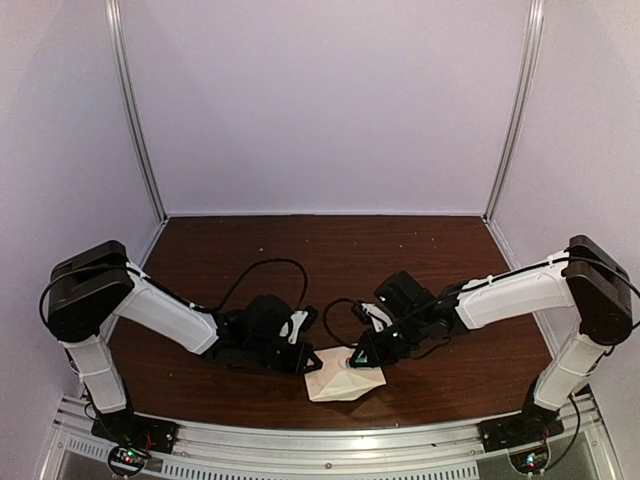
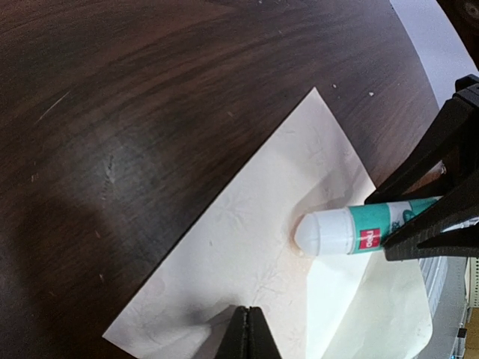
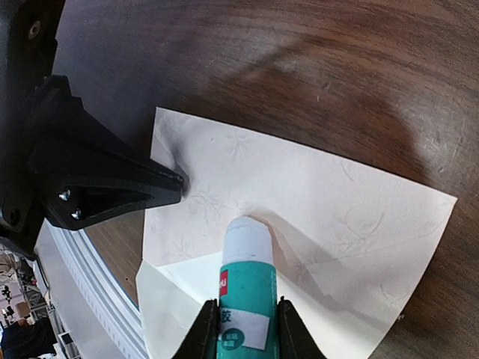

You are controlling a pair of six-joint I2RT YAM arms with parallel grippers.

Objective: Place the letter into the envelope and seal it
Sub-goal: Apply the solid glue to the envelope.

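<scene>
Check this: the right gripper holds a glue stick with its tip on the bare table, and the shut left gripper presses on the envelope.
One thing is wrong. The tip of the glue stick sits on the envelope, not on the bare table, as the right wrist view shows. The rest is right: the right gripper holds the glue stick, and the shut left gripper presses on the envelope.

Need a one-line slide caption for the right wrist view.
Right gripper holds a glue stick, tip at the flap of the envelope; shut left gripper rests on the envelope's edge.
</scene>
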